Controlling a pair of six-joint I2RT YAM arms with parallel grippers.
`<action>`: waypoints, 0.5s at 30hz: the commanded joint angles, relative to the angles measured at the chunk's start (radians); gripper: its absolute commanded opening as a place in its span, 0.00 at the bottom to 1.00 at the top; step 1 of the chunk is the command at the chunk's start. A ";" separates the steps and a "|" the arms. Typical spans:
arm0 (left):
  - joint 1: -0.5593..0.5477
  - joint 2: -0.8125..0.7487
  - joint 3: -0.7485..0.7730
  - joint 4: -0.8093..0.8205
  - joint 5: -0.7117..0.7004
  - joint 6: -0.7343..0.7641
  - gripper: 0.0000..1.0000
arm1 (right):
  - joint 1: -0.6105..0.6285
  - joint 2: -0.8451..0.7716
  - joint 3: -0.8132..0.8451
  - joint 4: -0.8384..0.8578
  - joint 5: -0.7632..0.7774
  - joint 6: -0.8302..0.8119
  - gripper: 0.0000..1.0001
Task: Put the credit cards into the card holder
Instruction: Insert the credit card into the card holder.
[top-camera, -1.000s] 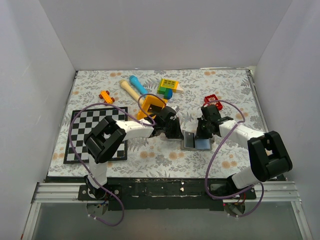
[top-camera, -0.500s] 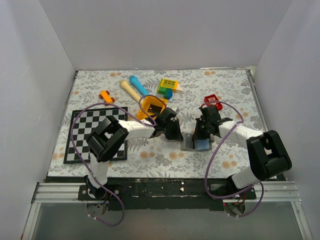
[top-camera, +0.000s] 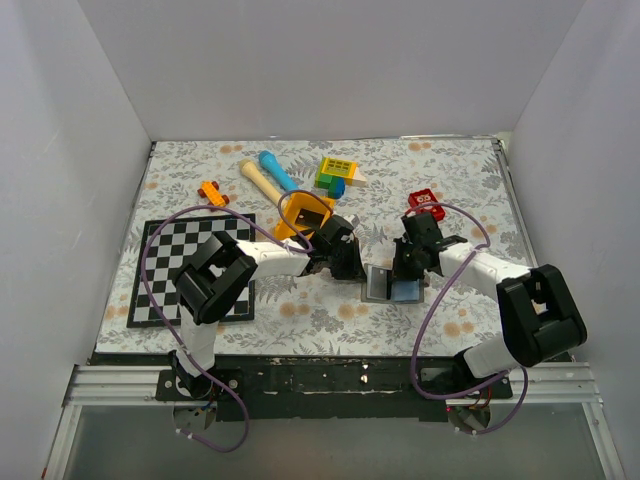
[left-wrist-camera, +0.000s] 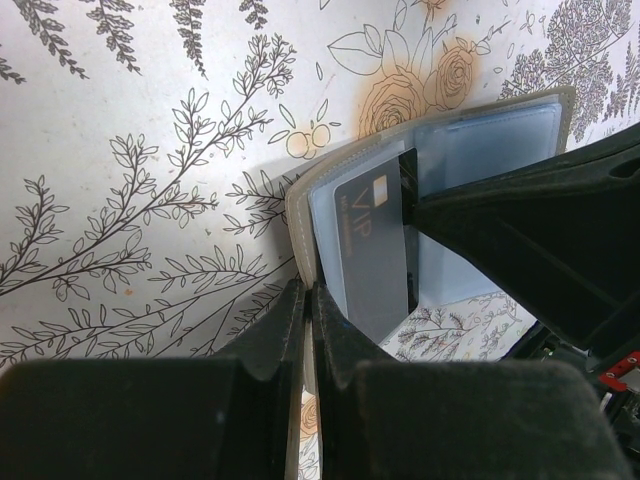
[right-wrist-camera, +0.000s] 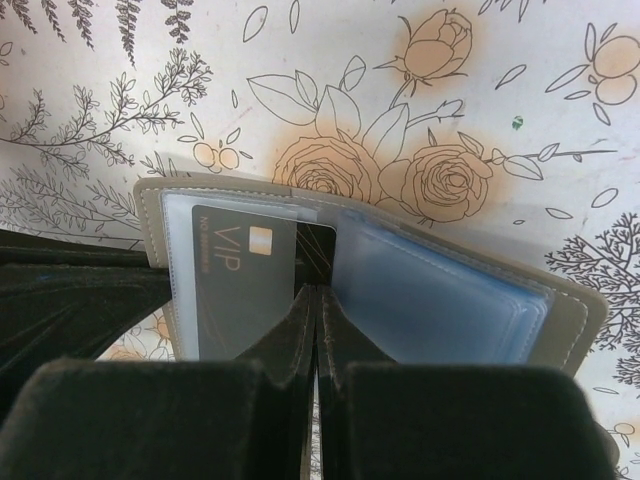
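1. Between the two sets of jaws, the card holder (top-camera: 392, 285) is lying open on the floral table cover (top-camera: 300, 310), with its pale blue pockets facing up.
2. At the holder's outer edge, the left gripper (left-wrist-camera: 305, 297) is clamping its jaws on the grey cover, which is running straight into the slit between them.
3. At the holder's centre fold, the right gripper (right-wrist-camera: 315, 292) is keeping its jaws clenched tight. Whether anything is being pinched there cannot be told.
4. Just ahead of the left jaws, and to the left of the right jaws, a black credit card (right-wrist-camera: 235, 270) marked VIP is lying in the clear pocket on that side.
5. Directly beyond the right jaw tips, the black edge of the same card (right-wrist-camera: 318, 250) is showing, sticking out of the clear pocket.
6. To the right of the right jaws, the other pocket is showing pale blue plastic.
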 joint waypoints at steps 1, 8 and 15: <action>-0.006 -0.019 -0.001 -0.005 -0.006 0.013 0.00 | 0.007 -0.037 -0.003 -0.036 0.023 0.001 0.01; -0.006 -0.019 -0.002 -0.005 -0.006 0.013 0.00 | 0.007 -0.005 -0.012 0.002 -0.043 -0.006 0.01; -0.006 -0.016 0.001 -0.005 -0.006 0.013 0.00 | 0.007 0.026 -0.027 0.071 -0.100 0.010 0.01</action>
